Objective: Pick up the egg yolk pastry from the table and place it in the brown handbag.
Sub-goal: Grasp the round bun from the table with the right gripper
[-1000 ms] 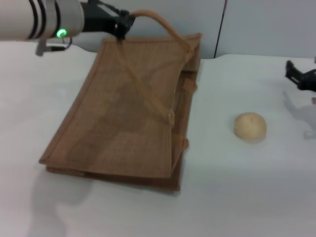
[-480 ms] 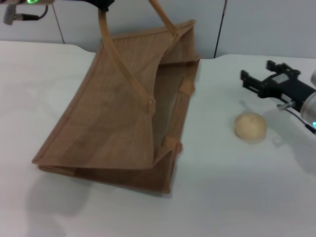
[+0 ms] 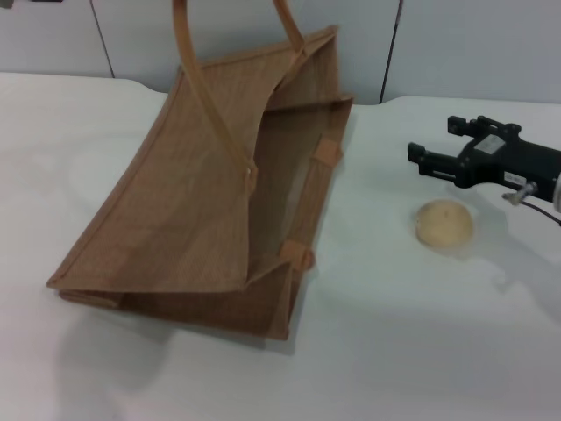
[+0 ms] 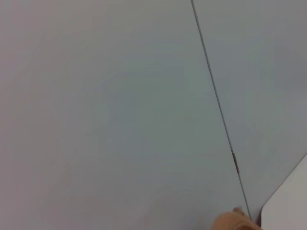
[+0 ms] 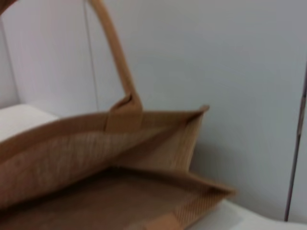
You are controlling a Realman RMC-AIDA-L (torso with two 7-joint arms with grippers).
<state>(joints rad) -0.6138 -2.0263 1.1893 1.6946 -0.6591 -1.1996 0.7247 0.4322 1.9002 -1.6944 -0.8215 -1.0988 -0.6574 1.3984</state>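
Note:
The egg yolk pastry [image 3: 444, 224] sits on the white table [image 3: 394, 351] to the right of the brown handbag [image 3: 202, 202]. The bag lies on its side with its mouth facing the pastry. Its upper side is pulled up by one handle [image 3: 188, 53], which runs out of the top of the head view. My left gripper is out of view above. My right gripper [image 3: 434, 142] is open and empty, hovering just behind and above the pastry. The right wrist view looks into the bag's open mouth [image 5: 120, 191].
A grey panelled wall [image 3: 456, 44] stands behind the table. The bag's lower handle tabs [image 3: 298, 256] lie at the mouth's near edge. Bare tabletop lies in front of the bag and around the pastry.
The bag's upper side and handle have been lifted higher, opening the mouth wider, and the left gripper has risen out of view. The right gripper has moved left, close to the pastry.

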